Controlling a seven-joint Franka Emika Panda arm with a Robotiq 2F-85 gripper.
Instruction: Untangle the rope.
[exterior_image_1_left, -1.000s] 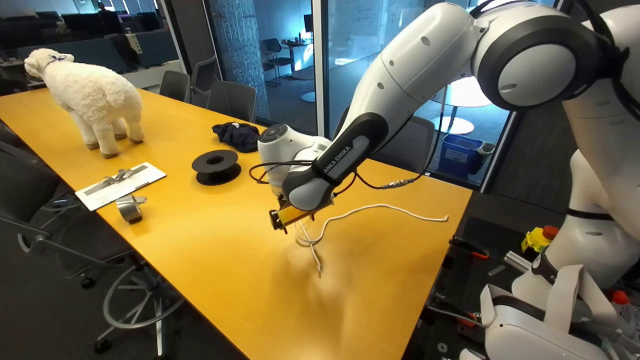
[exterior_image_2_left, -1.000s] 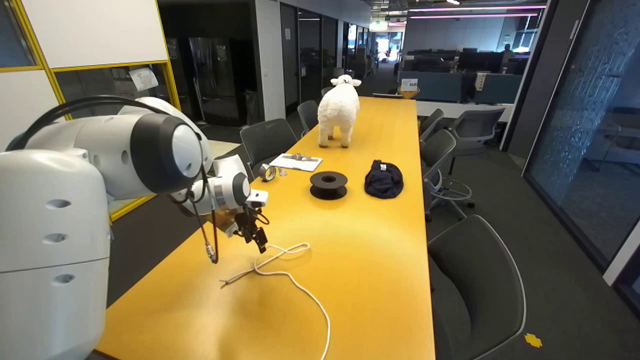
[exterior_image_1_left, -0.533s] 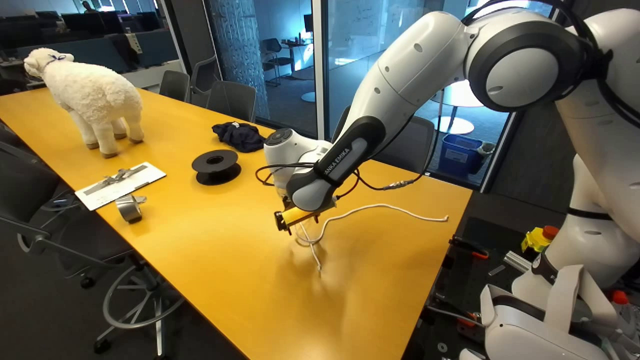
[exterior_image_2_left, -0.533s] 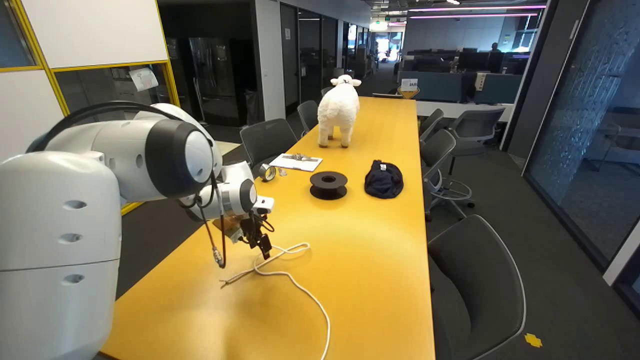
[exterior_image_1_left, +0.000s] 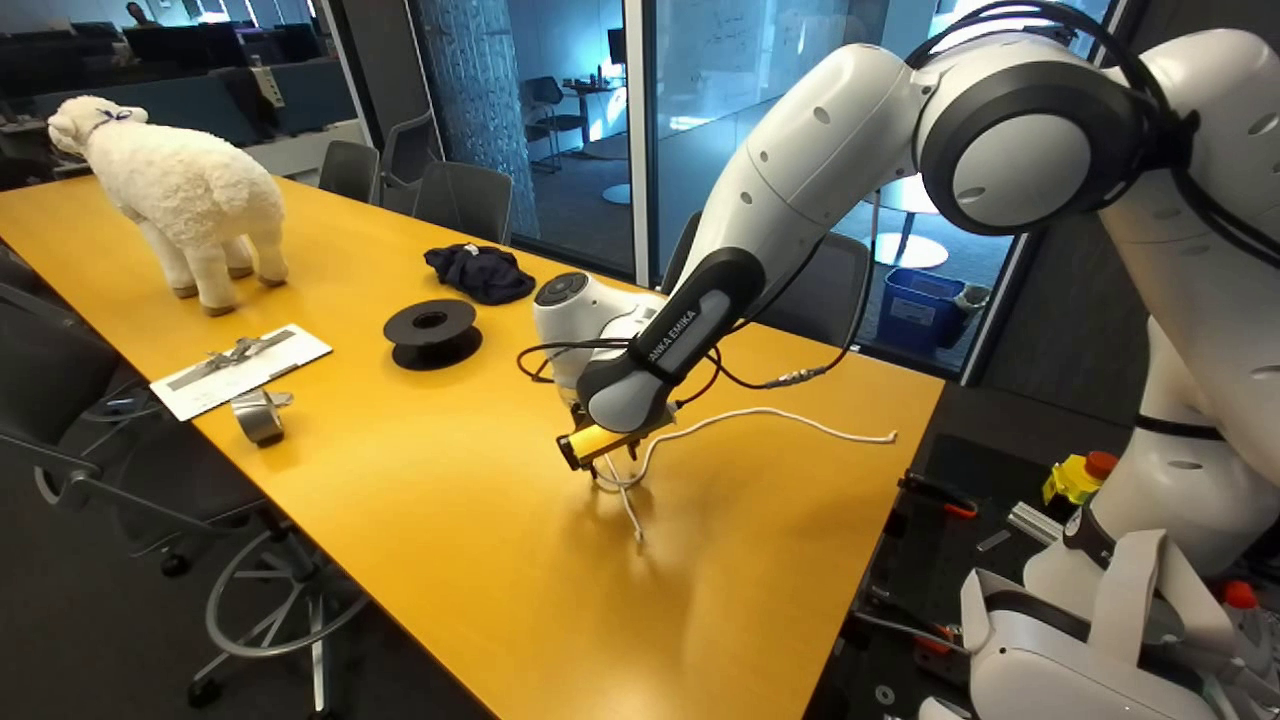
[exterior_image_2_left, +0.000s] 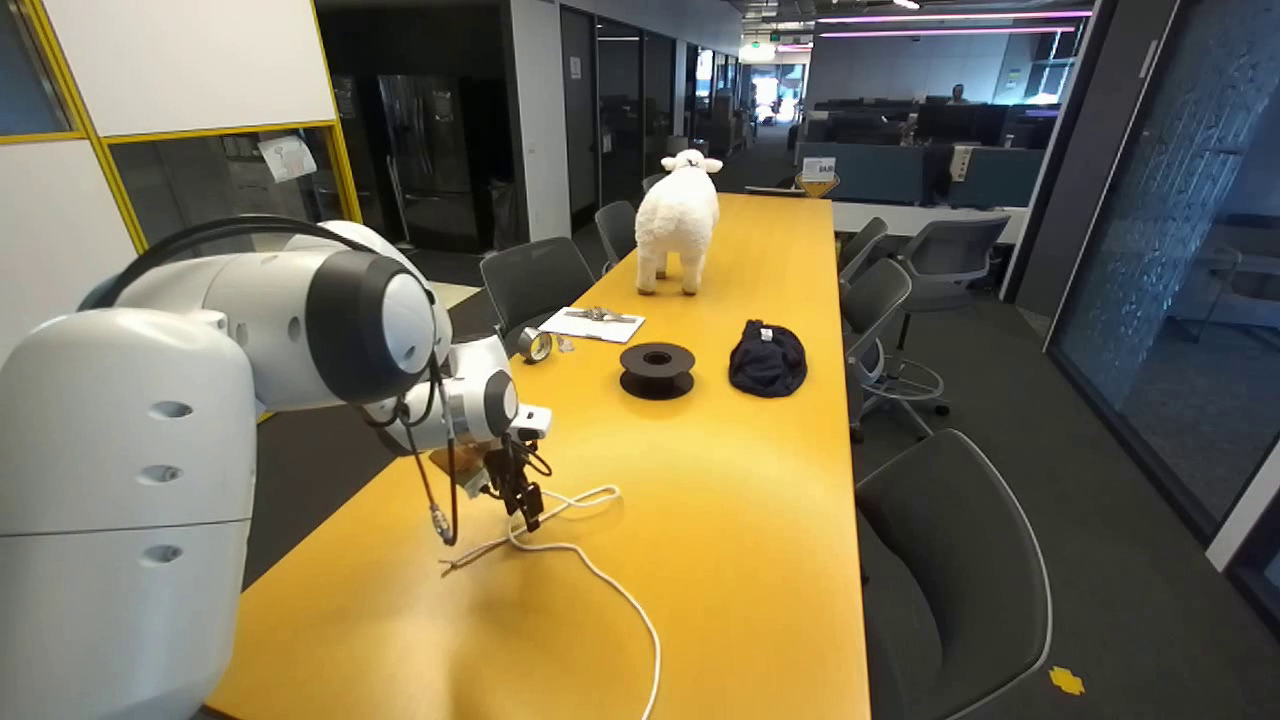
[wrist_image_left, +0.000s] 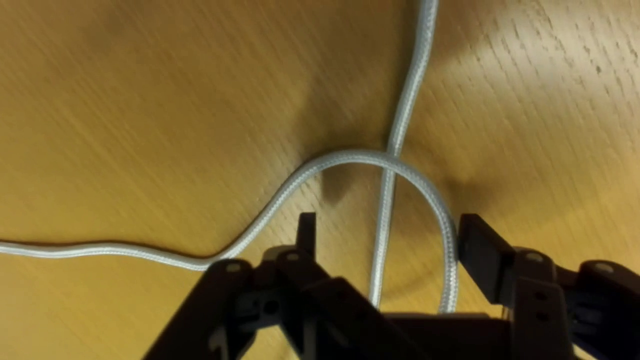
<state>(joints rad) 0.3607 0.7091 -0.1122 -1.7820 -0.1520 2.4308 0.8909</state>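
The thin white rope lies on the yellow table in both exterior views (exterior_image_1_left: 765, 410) (exterior_image_2_left: 567, 547). One stretch trails off in a wavy line; the rest forms a narrow loop and a short end. In the wrist view, the rope (wrist_image_left: 350, 156) makes an arch that crosses over a straighter strand. My gripper (wrist_image_left: 387, 232) is open. Both the straight strand and the arch's right leg run between its fingers; the right fingertip looks close to or touching that leg. In both exterior views the gripper (exterior_image_1_left: 612, 462) (exterior_image_2_left: 528, 518) is low over the crossing and hides part of the rope.
The table (exterior_image_2_left: 760, 600) also bears a black spool (exterior_image_2_left: 657, 387), a dark cap (exterior_image_2_left: 767, 362), a tape roll (exterior_image_2_left: 535, 346), a white board with a metal piece (exterior_image_2_left: 592, 324) and a plush sheep (exterior_image_2_left: 678, 218). Chairs (exterior_image_2_left: 960, 580) line the table's edge.
My gripper has moved down and toward the rope's crossing, shifting lower in both exterior views. The rope has not visibly moved.
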